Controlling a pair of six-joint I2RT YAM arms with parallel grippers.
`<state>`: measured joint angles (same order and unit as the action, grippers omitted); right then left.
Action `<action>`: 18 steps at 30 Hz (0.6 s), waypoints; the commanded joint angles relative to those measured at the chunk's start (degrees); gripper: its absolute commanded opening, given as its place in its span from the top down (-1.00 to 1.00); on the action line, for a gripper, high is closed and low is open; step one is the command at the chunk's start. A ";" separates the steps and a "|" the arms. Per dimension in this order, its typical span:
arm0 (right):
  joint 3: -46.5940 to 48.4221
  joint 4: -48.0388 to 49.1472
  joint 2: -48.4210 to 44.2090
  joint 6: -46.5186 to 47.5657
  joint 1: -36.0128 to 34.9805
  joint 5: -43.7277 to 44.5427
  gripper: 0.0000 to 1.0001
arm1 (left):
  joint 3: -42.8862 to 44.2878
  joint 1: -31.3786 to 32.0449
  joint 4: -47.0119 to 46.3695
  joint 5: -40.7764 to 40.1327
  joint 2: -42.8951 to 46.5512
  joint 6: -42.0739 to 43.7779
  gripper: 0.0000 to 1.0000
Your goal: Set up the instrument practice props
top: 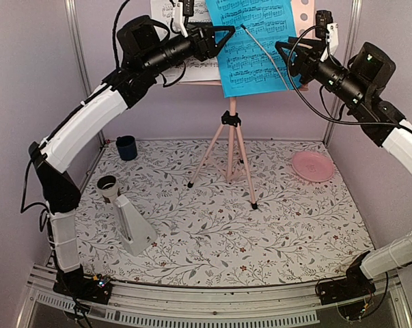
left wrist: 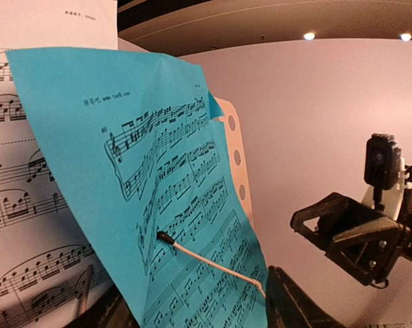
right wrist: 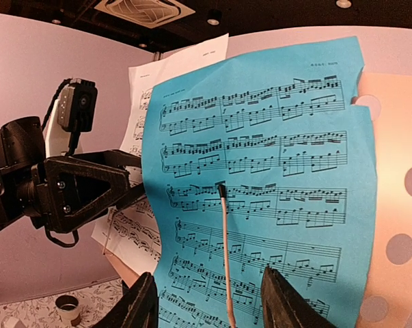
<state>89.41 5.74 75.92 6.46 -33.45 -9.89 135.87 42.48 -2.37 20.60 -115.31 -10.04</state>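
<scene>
Overhead rear overview, both wrist cameras close on shared blue sheet (top: 243,65)

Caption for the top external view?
Left gripper and right gripper open beside the blue sheet on the pink music stand.

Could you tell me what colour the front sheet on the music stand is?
The front sheet is bright blue with black notes; clearest in the right wrist view.

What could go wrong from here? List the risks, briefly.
1. The blue sheet sits skewed and creased on the music stand, with only a thin wire arm across it. With both jaws open, it may slide off.
2. The left gripper and right gripper closely flank its edges, so pulling back could snag the paper.
3. A bump there might tip the thin-legged stand.
</scene>
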 commanded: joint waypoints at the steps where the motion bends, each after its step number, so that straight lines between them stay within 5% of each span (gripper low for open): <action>1: -2.89 -0.78 -3.15 -1.81 2.93 5.90 0.00 | -3.79 0.40 -1.81 -2.41 4.73 0.63 -0.22; 7: -3.20 -2.98 -3.87 -5.89 9.15 6.64 0.19 | -4.52 0.28 -2.28 -3.38 4.80 0.66 -0.13; 18: 0.70 -2.85 0.63 -12.13 11.21 -0.30 0.25 | -3.60 0.17 -2.64 -3.03 3.92 0.64 0.01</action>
<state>87.35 2.96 74.32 -2.68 -22.68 -6.98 131.72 42.48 -3.70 17.50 -111.98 -9.63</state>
